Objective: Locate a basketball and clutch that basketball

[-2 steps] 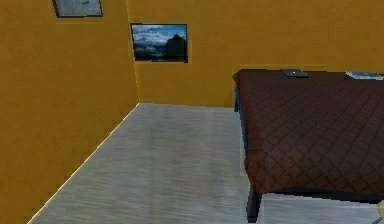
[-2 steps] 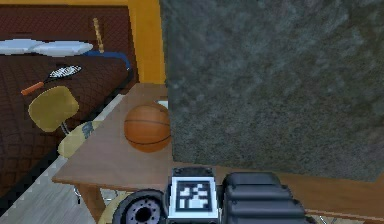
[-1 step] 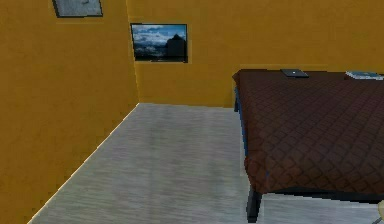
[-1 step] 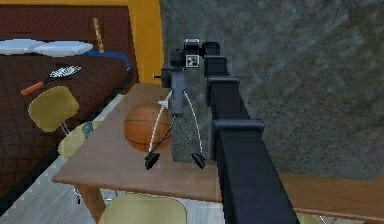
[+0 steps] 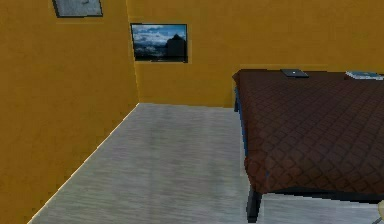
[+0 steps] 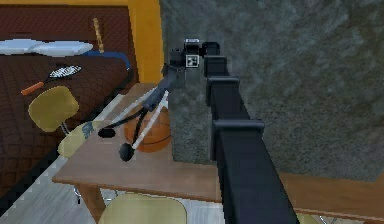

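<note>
Plainly, the basketball (image 6: pixel 158 135) rests on the wooden table (image 6: pixel 160 178), directly behind the gripper's (image 6: pixel 113 141) two thin fingers (image 6: pixel 141 124); they do not have hold of it.

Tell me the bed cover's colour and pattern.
The bed cover is dark reddish brown, diamond quilted; best in the forward view.

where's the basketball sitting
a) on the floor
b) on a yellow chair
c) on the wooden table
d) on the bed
c: in the arm side view the orange basketball rests on the wooden table, not on the bed, the floor or a chair.
</note>
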Motion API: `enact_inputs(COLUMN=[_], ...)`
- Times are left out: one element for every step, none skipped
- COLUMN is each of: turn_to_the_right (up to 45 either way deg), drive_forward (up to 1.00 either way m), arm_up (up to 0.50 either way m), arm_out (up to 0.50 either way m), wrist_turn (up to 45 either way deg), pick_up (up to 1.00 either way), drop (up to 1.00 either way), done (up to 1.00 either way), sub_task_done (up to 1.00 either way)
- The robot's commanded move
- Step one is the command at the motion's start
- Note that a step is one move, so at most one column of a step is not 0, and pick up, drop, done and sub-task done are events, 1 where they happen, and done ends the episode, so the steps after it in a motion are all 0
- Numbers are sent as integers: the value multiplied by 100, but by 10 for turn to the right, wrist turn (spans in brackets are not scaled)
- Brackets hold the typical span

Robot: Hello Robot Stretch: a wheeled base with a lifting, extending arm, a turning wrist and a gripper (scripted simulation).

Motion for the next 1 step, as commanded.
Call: enact_inputs(turn_to_the_right=[0], drive_forward=[0], arm_up=[0], arm_out=[0], wrist_turn=[450], pick_up=[0], drop=[0], done=[0], sub_task_done=[0])
